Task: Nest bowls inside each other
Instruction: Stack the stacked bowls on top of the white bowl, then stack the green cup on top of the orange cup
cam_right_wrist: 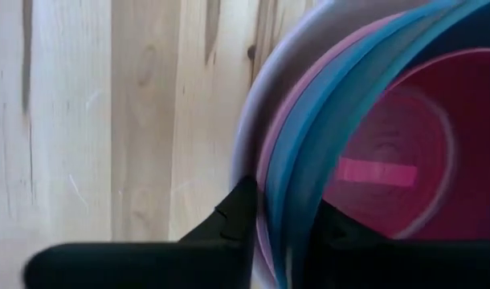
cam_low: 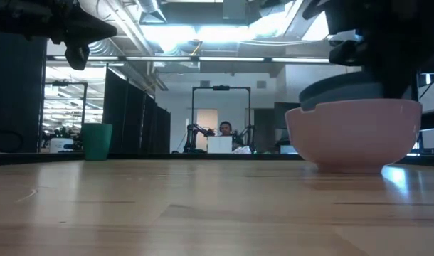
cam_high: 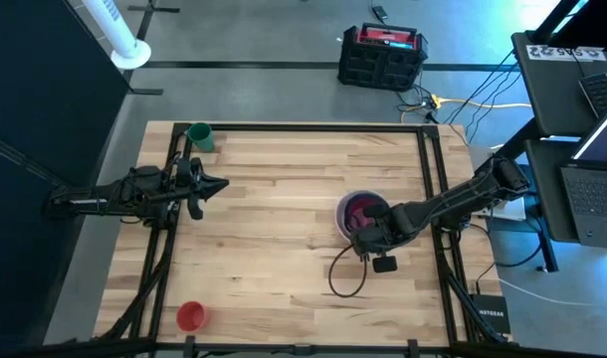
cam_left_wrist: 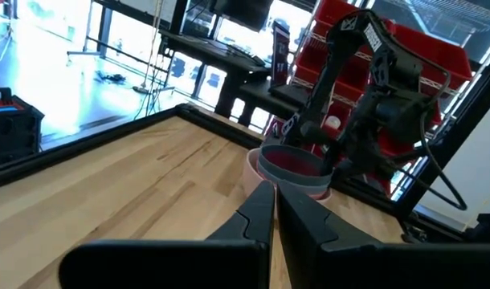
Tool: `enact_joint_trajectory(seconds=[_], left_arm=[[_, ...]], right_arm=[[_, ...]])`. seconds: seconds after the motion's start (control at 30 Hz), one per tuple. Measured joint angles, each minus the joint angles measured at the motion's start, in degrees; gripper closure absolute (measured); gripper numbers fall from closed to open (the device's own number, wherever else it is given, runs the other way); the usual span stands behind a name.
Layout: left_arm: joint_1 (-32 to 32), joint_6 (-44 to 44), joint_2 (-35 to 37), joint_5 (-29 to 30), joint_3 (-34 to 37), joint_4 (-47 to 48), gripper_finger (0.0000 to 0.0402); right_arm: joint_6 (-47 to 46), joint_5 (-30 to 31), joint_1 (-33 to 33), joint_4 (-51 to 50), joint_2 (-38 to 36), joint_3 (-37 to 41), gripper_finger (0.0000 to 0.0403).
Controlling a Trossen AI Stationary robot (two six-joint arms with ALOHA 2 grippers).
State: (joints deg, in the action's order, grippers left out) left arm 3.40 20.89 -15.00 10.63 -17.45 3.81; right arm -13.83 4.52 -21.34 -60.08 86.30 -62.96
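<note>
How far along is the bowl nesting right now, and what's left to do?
Mostly done: the bowls sit as one nested stack, magenta bowl innermost, and no loose bowl shows on the table. In hand: the right gripper straddles the stack's rim, one finger on each side. Left: let go and pull back. The left gripper waits shut by the left edge.

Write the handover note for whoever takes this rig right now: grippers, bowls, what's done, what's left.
Left gripper: shut, empty, parked above the table's left side, near the green cup.
Right gripper: at the near rim of the bowl stack, one finger outside the rims and one inside; how tightly it holds them cannot be told.
Bowls: one stack right of the table's centre, with the magenta bowl innermost, blue and pink rims around it, and a pale outer bowl.
Done: no loose bowl is visible.
Left: let go of the rim and withdraw the right arm. The red cup is not part of the job.
</note>
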Motion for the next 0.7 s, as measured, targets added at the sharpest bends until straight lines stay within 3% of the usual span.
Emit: enact_joint_trajectory(seconds=[0.33, 0.53, 0.7], left_arm=[[0.0, 0.0, 0.0, 0.0, 0.0, 0.0, 0.0402], [0.0, 0.1, 0.0, 0.0, 0.0, 0.0, 0.0402], [0.0, 0.1, 0.0, 0.0, 0.0, 0.0, 0.0402]], right_arm=[[0.2, -0.6, -0.1, -1.3, 0.0, -4.2, 0.027], [0.7, -0.1, 0.0, -5.2, 0.0, -9.9, 0.0264], [3.0, 5.2, 1.1, -4.3, 0.1, -16.2, 0.0264]])
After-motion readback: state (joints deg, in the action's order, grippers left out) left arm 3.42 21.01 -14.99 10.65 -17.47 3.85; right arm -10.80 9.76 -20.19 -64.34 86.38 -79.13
